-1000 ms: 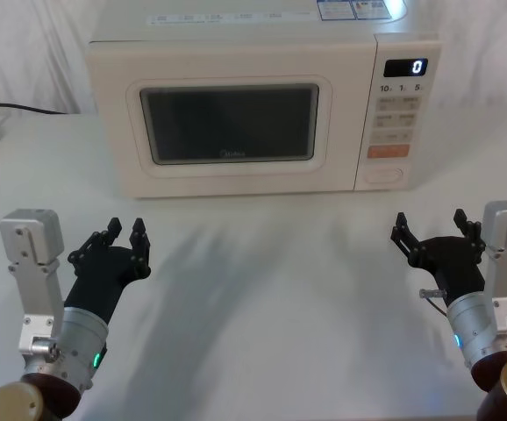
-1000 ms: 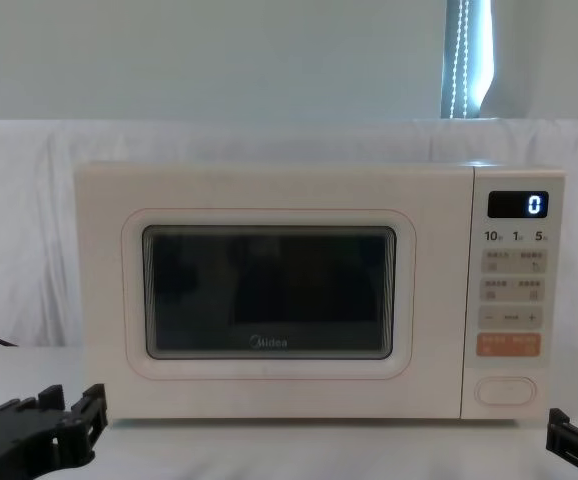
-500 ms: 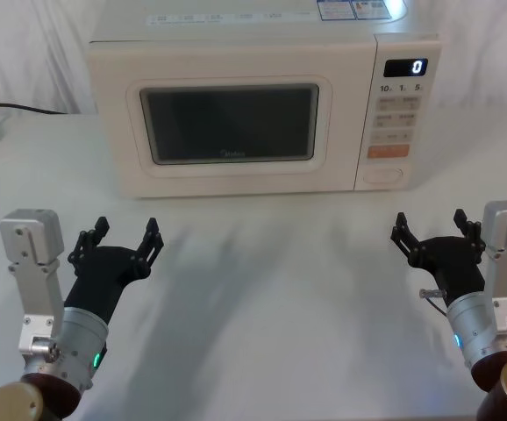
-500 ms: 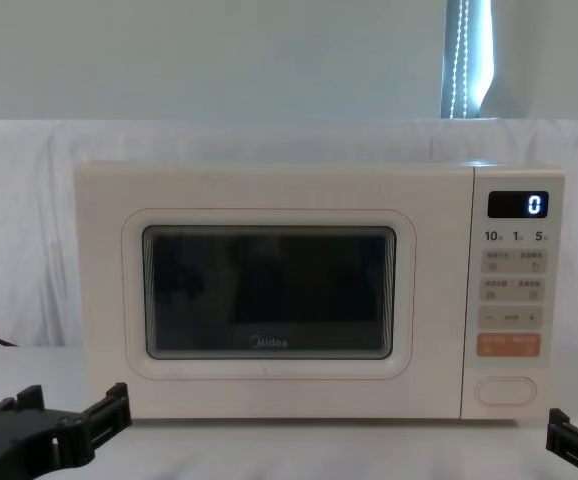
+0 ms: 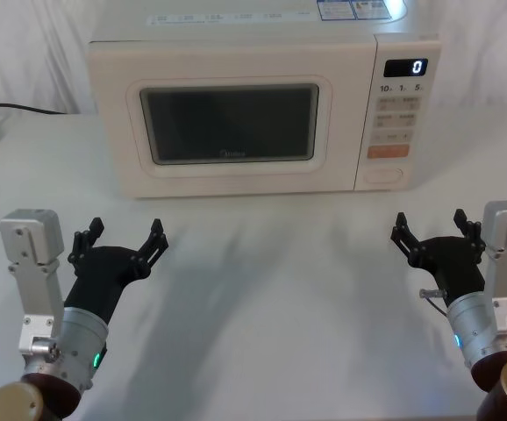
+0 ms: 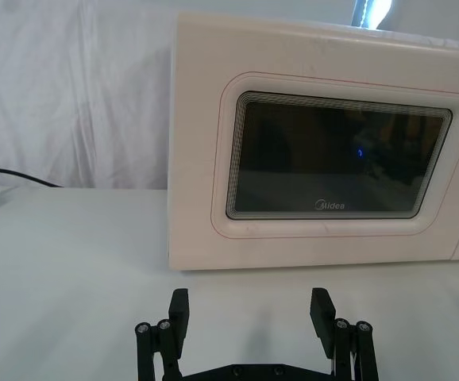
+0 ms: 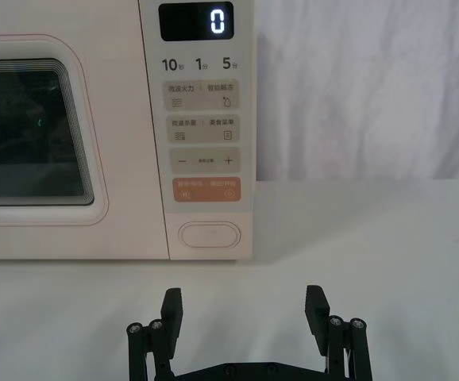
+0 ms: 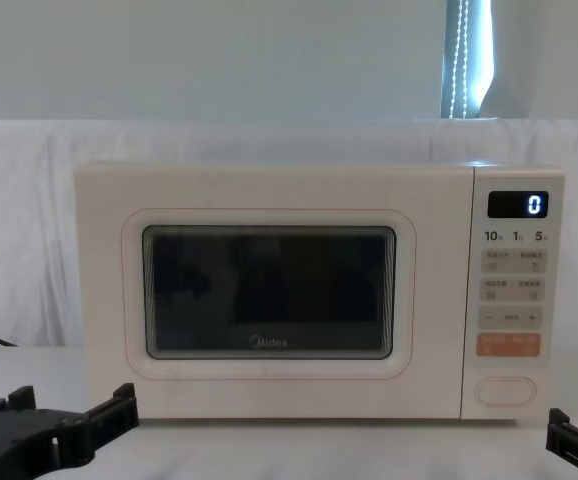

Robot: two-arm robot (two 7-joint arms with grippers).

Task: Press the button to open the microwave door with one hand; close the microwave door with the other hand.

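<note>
- Two grippers wait low over your bench, well short of the microwave: left gripper [image 5: 120,244] and right gripper [image 5: 435,232], both with jaws apart and empty.
- Farther back, the microwave door [image 5: 232,127] is shut; it likely swings lightly, so push its flat face.
- Its button [image 7: 209,236] sits lowest on the panel; expect a stiff, short press.

Each arm ends in a black, blocky gripper with notched, linked fingers: the left gripper [image 5: 120,246] and the right gripper [image 5: 438,232]. Small silver screws dot the finger joints of both. Behind each gripper sits a silver-grey cylindrical wrist link with a small glowing light, green on the left arm and blue on the right. A pale grey rectangular block is mounted beside each wrist. Rounded maroon joints and a brass-coloured cap lie lower down the arms.
</note>
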